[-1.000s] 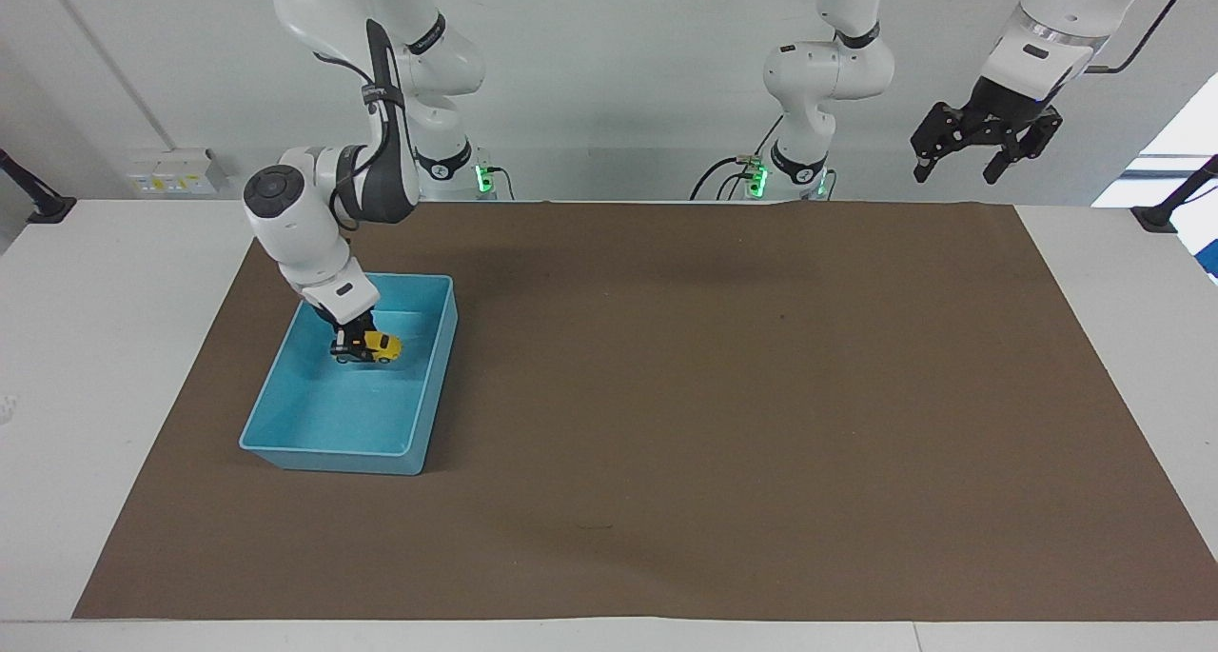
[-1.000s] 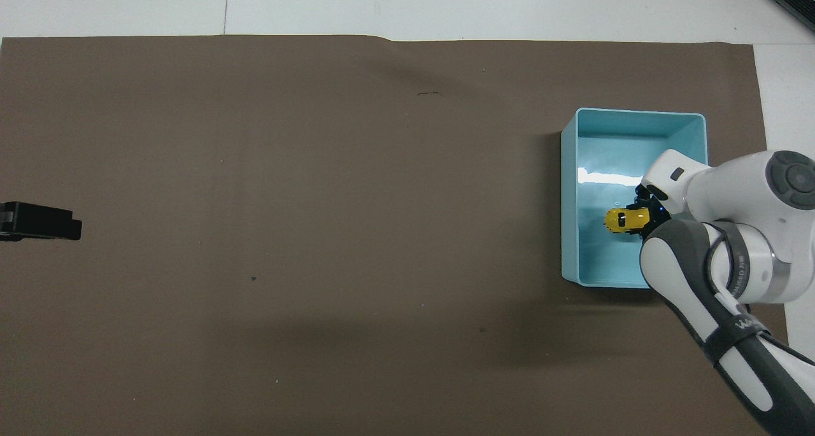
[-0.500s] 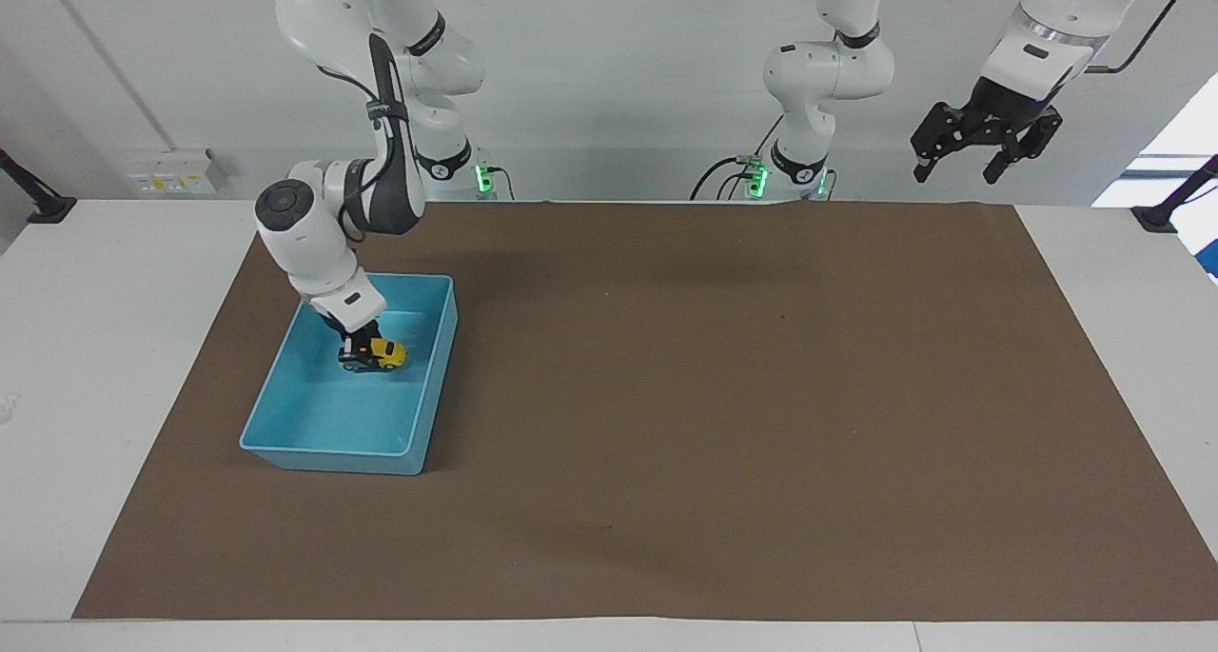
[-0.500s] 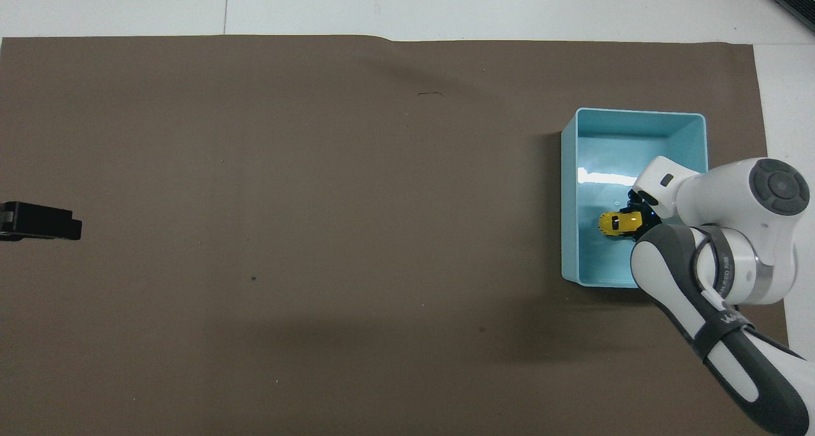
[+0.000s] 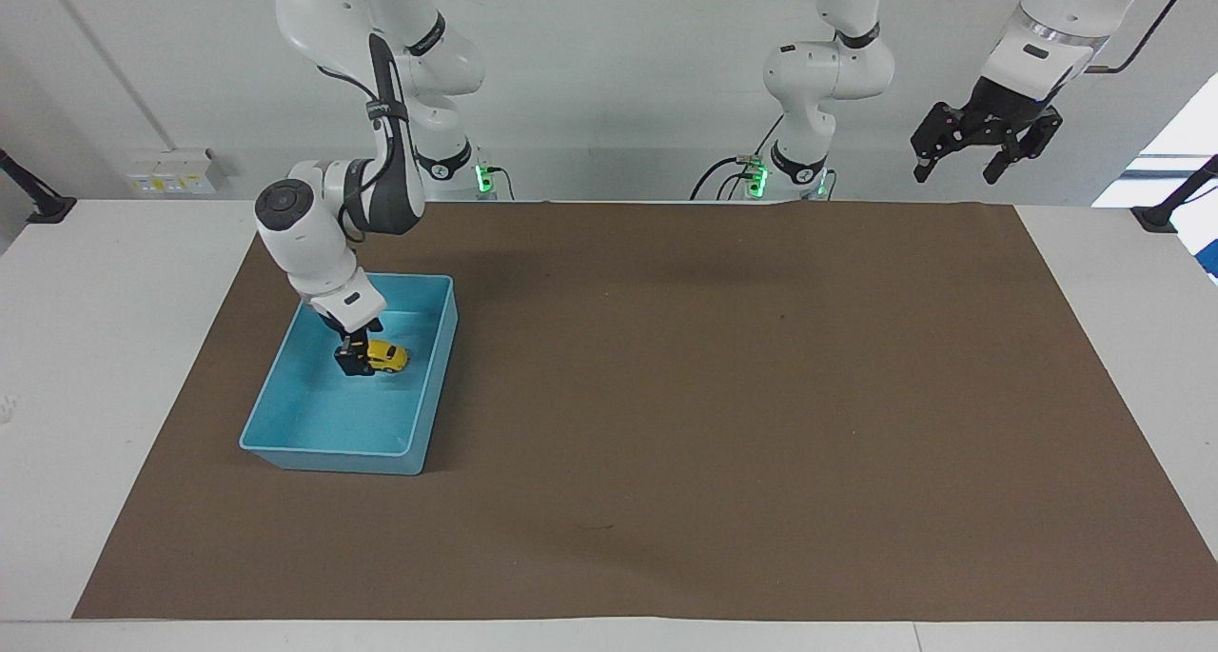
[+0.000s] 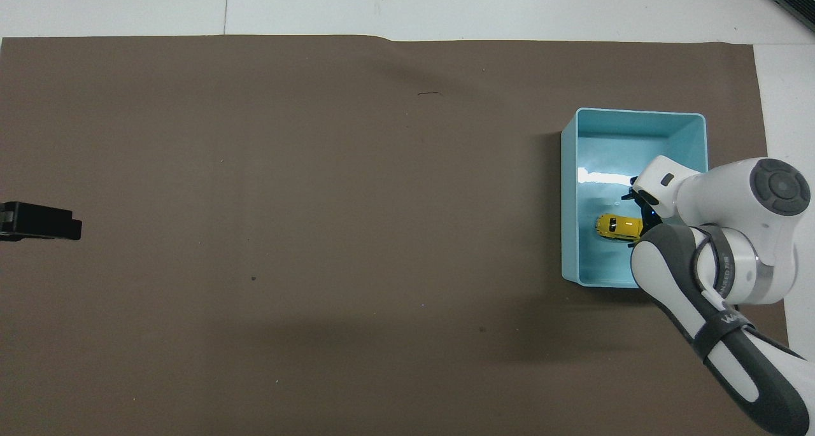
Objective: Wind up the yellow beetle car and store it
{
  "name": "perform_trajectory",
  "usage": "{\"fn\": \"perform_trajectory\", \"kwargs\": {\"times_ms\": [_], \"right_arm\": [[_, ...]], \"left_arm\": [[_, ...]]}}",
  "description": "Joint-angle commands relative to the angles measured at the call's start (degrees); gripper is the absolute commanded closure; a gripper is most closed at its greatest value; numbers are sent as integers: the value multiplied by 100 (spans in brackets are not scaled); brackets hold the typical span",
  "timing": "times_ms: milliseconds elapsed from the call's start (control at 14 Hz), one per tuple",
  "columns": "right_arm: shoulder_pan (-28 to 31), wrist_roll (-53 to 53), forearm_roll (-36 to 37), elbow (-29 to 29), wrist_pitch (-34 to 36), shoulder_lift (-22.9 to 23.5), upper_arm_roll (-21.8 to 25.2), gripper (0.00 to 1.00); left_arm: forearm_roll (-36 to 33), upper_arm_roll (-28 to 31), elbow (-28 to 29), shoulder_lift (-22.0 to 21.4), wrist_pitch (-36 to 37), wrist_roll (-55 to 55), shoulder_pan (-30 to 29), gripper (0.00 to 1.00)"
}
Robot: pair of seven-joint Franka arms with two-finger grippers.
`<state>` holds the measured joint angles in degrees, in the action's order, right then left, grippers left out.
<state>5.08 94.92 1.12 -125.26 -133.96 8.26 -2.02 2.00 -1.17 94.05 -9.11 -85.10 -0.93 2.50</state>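
Right pincer (image 5: pixel 358 359) down inside open light-blue plastic bin (image 5: pixel 285 409), fingers spread, nothing pinched. Tiny bright yellow beetle toy car (image 5: pixel 386 355) on bin floor, just beside pincer tips, touching or not: cannot tell. Bin on brown mat (image 5: pixel 723 385) over white worktop (image 5: pixel 105 347). Left pincer (image 5: pixel 985 143) raised, spread, waiting, well apart.

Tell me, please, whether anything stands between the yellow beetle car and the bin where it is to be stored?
Nothing does: the yellow beetle car already lies inside the blue bin, with the right hand right beside it; nothing else shows in the bin.
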Motion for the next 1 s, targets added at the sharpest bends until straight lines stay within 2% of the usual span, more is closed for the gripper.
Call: {"fn": "perform_trajectory", "kwargs": {"times_ms": [0,286,643,929], "right_arm": [[55,71,37,98,10,52,-53,0],[2,71,-59,396,167,97,-62,0],[2,10,-69,1616,1178,105,-106,0],[-7,-113,-305,1952,1416,105,-123,0]], "left_arm": [[-51,-32,-71,5,73,14,-57,0],[-51,-32,-71,5,73,14,-57,0],[-51,-32,-71,5,73,14,-57,0],[-51,-32,-71,5,73,14,-57,0]]}}
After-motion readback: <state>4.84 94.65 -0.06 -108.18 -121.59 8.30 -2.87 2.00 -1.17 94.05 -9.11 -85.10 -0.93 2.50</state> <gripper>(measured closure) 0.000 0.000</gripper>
